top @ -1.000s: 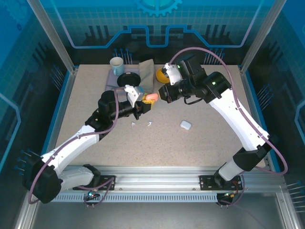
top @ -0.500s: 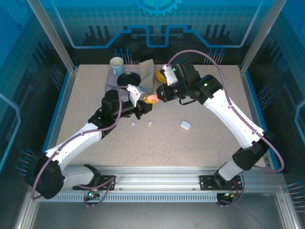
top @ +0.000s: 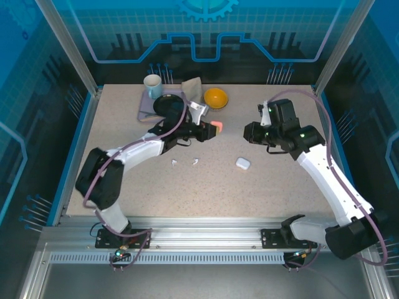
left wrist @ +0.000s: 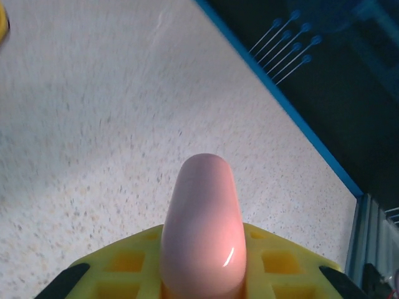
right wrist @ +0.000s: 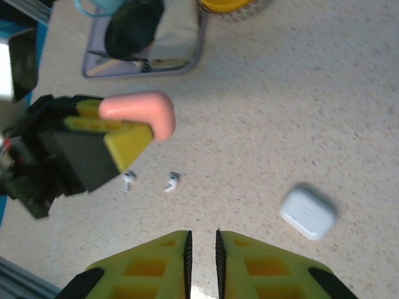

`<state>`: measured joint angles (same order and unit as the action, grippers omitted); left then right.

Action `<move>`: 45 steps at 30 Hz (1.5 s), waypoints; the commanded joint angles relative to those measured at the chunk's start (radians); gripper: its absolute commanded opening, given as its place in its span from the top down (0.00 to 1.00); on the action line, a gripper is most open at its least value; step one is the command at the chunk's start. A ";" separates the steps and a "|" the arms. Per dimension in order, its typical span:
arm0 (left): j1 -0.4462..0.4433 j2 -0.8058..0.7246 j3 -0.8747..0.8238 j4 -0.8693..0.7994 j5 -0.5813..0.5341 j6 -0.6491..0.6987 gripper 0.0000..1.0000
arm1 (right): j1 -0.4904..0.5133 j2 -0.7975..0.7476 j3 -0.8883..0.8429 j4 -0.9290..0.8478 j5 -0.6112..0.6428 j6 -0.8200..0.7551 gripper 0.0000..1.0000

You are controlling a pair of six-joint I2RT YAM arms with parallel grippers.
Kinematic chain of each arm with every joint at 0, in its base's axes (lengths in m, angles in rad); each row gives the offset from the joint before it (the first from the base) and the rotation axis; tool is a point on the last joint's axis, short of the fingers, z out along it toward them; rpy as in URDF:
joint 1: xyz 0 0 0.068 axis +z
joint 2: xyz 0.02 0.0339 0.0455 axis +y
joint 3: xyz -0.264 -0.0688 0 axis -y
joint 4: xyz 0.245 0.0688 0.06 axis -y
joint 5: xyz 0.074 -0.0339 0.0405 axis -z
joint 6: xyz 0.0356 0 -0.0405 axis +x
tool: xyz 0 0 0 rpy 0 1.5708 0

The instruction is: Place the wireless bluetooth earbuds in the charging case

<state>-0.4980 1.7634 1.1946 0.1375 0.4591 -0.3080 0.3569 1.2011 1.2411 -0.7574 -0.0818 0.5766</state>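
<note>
Right gripper [top: 248,132] has backed off from pink case [top: 216,127], now well apart from it. Fingers nearly together, nothing between. Left gripper [top: 209,130] clamped on pink case, swung farther out. White earbuds [top: 175,162] lie loose, nearward of left gripper. White case [top: 243,163] just nearward of right gripper. Judgement: pink case stage likely over; white pair outstanding.

no readable text, label or number anywhere
</note>
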 commanded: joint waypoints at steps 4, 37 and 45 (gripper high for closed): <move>0.004 0.236 0.215 -0.239 0.070 -0.194 1.00 | -0.035 -0.044 -0.098 0.059 0.015 0.062 0.78; 0.136 0.260 0.428 -0.655 0.048 -0.167 0.23 | -0.029 0.000 -0.156 0.066 0.057 0.111 0.25; 0.144 -0.038 0.361 -0.615 -0.048 -0.166 0.22 | 0.006 0.119 -0.212 0.066 0.165 0.238 0.08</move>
<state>-0.3496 1.8206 1.5818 -0.4911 0.4667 -0.4725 0.3447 1.2858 1.0500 -0.6868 0.0212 0.7483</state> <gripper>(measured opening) 0.783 0.901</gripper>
